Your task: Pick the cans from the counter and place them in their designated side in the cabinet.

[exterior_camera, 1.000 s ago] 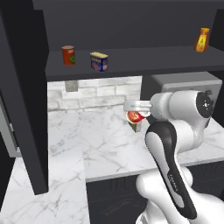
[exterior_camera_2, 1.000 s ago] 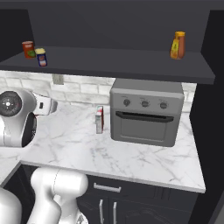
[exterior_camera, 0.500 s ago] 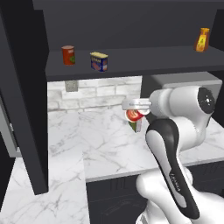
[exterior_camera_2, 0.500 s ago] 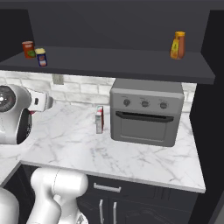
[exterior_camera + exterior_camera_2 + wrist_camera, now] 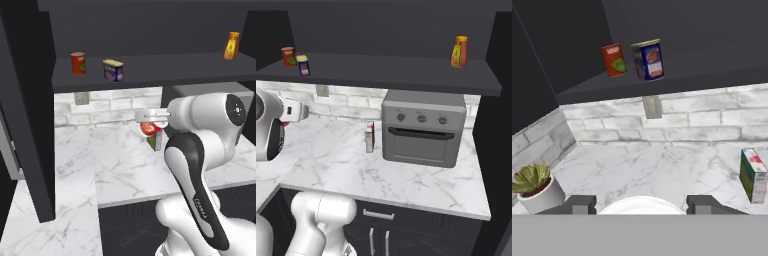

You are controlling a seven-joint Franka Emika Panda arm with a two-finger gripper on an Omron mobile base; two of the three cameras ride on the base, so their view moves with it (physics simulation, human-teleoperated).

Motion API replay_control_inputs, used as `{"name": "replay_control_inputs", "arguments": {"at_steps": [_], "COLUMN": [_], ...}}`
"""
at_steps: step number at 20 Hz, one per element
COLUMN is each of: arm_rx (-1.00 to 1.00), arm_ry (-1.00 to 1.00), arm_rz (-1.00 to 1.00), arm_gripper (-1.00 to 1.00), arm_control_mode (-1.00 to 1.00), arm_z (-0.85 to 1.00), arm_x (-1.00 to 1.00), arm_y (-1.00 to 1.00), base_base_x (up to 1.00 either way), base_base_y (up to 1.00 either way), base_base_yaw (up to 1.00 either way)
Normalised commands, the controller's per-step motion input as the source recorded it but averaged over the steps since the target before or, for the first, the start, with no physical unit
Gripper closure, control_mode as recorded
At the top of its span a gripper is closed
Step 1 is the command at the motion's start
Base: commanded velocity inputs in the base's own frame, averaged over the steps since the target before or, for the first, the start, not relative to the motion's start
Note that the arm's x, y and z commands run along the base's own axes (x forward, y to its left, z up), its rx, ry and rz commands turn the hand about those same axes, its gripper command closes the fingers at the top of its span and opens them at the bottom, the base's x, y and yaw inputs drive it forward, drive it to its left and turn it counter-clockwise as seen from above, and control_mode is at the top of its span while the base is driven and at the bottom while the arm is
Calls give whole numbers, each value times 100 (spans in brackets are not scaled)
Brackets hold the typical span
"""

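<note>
You have the short red can (image 5: 149, 128) in the gripper (image 5: 151, 120), lifted clear of the counter (image 5: 100, 165) and hanging below the front edge of the cabinet (image 5: 30, 100) shelf. In the hand view its white top (image 5: 641, 205) sits between the two dark fingertips (image 5: 579, 204), so the jaws are closed about as far as the can's width allows, with the can in them.

Expect it to handle as a small rigid tin: light, stiff, not fragile, but smooth-sided (so likely to slip or twist if the grip is off-centre). Hold it across the round wall, about mid-height, with the fingers on opposite sides. Judging from the left base view, the can is tipped on its side in the grasp, so you will probably need to bring it upright before setting it down.

The shelf already holds things. On its left end stand the boxy tin (image 5: 113, 70) with yellow top and blue label and, just beside it, a darker orange-red can (image 5: 77, 62) with a green mark. Far to the right stands an orange bottle (image 5: 231, 46), well apart from them. On the counter a green-and-white carton (image 5: 370, 136) stands near the grey oven (image 5: 423, 128), and a potted plant (image 5: 536, 187) sits in the corner.
</note>
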Motion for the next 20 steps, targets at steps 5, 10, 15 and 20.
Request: {"name": "replay_control_inputs", "arguments": {"at_steps": [5,10,15,20], "arm_rx": [0,0,0,0], "arm_ry": [-3,-6,-6,-4], "arm_rz": [2,3,2,1], "arm_gripper": [100,100,100,100], "arm_control_mode": [-100,-100,-100,-100], "arm_z": [23,25,21,21], "arm_x": [0,0,0,0], "arm_y": [10,8,8,10], "base_base_x": [0,0,0,0], "base_base_y": [0,0,0,0], "base_base_yaw": [0,0,0,0]}}
